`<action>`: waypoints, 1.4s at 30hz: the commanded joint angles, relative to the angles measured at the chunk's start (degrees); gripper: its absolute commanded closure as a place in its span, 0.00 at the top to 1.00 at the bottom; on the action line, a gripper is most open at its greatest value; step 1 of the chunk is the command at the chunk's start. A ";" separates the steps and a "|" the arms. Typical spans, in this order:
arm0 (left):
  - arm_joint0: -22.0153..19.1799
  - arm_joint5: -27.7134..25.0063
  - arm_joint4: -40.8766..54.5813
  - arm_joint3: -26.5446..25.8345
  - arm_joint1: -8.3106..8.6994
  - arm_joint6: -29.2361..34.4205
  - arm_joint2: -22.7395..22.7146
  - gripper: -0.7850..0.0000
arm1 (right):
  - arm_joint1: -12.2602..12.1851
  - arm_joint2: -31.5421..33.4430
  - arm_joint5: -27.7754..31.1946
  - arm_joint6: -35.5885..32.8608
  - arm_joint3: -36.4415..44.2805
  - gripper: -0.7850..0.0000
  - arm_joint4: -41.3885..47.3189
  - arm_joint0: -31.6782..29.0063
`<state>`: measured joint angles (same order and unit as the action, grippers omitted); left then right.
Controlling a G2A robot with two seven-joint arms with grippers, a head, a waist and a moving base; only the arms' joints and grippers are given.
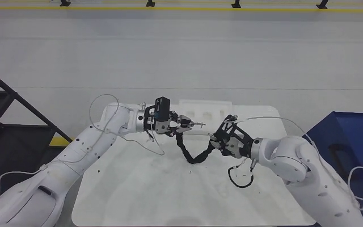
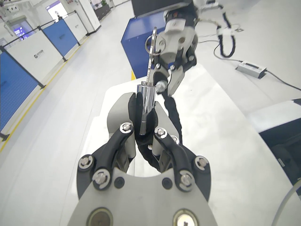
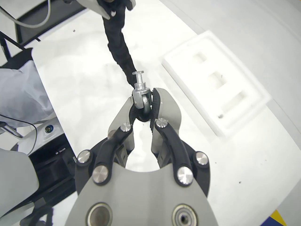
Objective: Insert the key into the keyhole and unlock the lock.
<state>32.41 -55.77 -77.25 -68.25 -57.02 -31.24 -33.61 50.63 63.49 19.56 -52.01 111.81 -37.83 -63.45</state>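
both sets of jaws are clamped on parts of one chain lock, held up above the desk [image 1: 170,193] between the arms. the left jaws grip the chrome lock cylinder [image 2: 147,95] around its lower half. the key [image 2: 150,64] stands out of the cylinder's end face, and as far as i can tell neither set of jaws touches its bow. the right jaws are closed on the metal clevis [image 3: 141,95] at the far end of the black fabric-sleeved chain [image 3: 120,45]. the mushroom-headed locking pin [image 3: 138,78] pokes out beyond them, well apart from the cylinder.

by that, insertion looks done. since the pin sits outside the cylinder, the lock looks released or close to it, though i cannot tell whether the key has been turned. if it hasn't, the right jaws would need to let go of the clevis, take the key's bow squarely and twist without levering the thin blade sideways. the left jaws would need to hold the cylinder steady meanwhile.

no marking is legible on the lock or key. the blue-and-white barrier panels [image 2: 38,54] behind carry print too small to make out. a white moulded tray [image 3: 183,52] lies on the desk.
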 commanded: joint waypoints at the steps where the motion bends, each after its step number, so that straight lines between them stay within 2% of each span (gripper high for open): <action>1: 0.32 0.16 -1.56 0.69 -0.01 2.03 0.08 0.00 | -0.11 0.20 -0.02 -1.79 -0.36 0.00 -0.93 0.02; 8: 0.91 0.69 -6.33 2.27 -0.79 8.93 1.55 0.00 | -0.14 -0.38 0.60 -5.21 -2.40 0.00 -0.58 -0.12; 10: 0.84 0.62 -7.48 2.89 -1.22 11.36 2.27 0.00 | -0.04 -0.92 0.34 -6.14 -3.03 0.11 -0.40 0.19; 12: 0.73 0.25 -8.26 3.46 -1.75 13.34 3.06 0.00 | 0.06 -1.38 -0.14 -7.05 -3.74 0.35 -0.59 0.62; 15: 0.34 -0.84 -9.49 4.04 -2.58 15.93 4.32 0.00 | 0.21 -1.83 -0.15 -7.08 -4.51 0.49 -0.22 0.95; 18: 0.08 -2.23 -10.35 4.61 -3.46 17.74 5.92 0.00 | 0.26 -1.84 -0.07 -7.09 -4.82 0.72 0.34 1.02; 19: -0.02 -2.23 -10.55 4.79 -3.74 18.09 6.80 0.00 | 0.25 -1.74 0.00 -7.15 -4.83 0.75 0.48 0.99; 22: -0.63 -2.23 -10.71 5.56 -4.49 18.53 9.68 0.00 | 0.15 -1.06 0.17 -6.98 -4.74 0.97 1.17 0.65; 23: -0.98 -2.23 -10.67 5.90 -4.70 18.46 10.69 0.00 | 0.10 -0.73 0.22 -6.89 -4.62 1.00 1.31 0.51; 24: -1.34 -2.23 -10.61 6.17 -4.90 18.36 11.77 0.16 | 0.06 -0.39 0.34 -6.54 -4.48 1.00 1.69 0.29; 25: -1.69 -2.23 -10.60 6.36 -5.09 18.34 13.16 0.41 | 0.00 -0.03 0.49 -6.35 -4.40 1.00 1.81 0.07; 26: -2.19 -2.23 -10.64 6.52 -5.27 18.38 14.77 0.48 | -0.06 0.31 0.68 -6.17 -4.27 1.00 1.96 -0.15; 27: -2.84 -2.23 -10.27 6.82 -5.43 18.09 16.27 1.00 | -0.11 0.65 1.00 -5.70 -4.13 1.00 2.32 -0.38; 34: -8.27 -2.23 -4.94 9.56 -5.80 11.72 23.12 1.00 | -0.35 2.55 3.49 -3.34 -3.74 1.00 3.53 -1.03; 38: -12.31 -2.23 -3.42 11.38 -5.17 8.24 23.84 1.00 | -0.34 3.22 6.72 -1.15 -4.18 1.00 4.33 0.00; 42: -15.68 -2.23 -1.72 12.53 -4.23 5.15 23.72 1.00 | -0.04 2.72 12.98 2.20 -7.21 1.00 6.25 2.42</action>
<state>17.48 -58.00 -79.44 -55.88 -61.48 -25.32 -9.85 50.50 66.41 30.91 -50.56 105.49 -31.99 -61.73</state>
